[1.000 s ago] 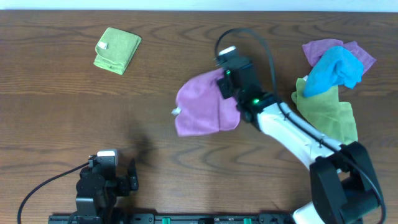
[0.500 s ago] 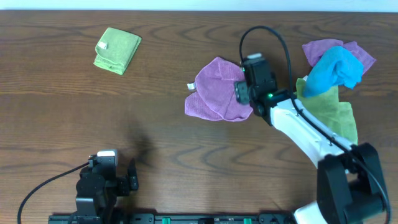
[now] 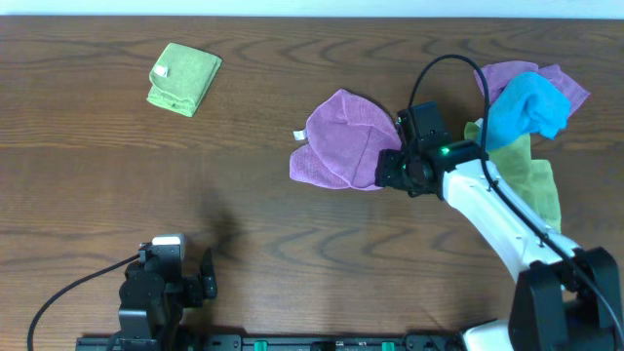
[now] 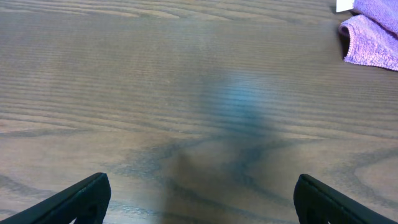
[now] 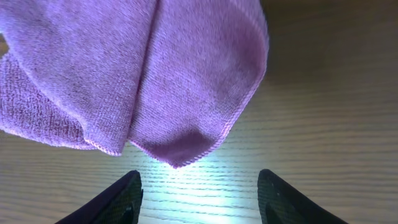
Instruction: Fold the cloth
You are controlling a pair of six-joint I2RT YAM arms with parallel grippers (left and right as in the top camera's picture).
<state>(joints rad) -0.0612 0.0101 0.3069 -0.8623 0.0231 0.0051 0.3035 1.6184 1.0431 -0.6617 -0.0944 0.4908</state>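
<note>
The lilac cloth lies loosely doubled over on the table right of centre, its white tag at the left edge. My right gripper stands open just off the cloth's right edge. In the right wrist view a corner of the cloth rests on the wood just ahead of the right gripper, with nothing between the fingers. My left gripper waits open near the front edge, far from the cloth. In the left wrist view the left gripper faces bare wood, with the cloth at the top right.
A folded lime-green cloth sits at the back left. At the back right a purple cloth is bunched with a bright blue one over a spread green cloth, close behind my right arm.
My right gripper carried the cloth to the right, opened and let it go, then drew back to the cloth's right edge. The cloth now rests on the table. The left arm stayed still.
</note>
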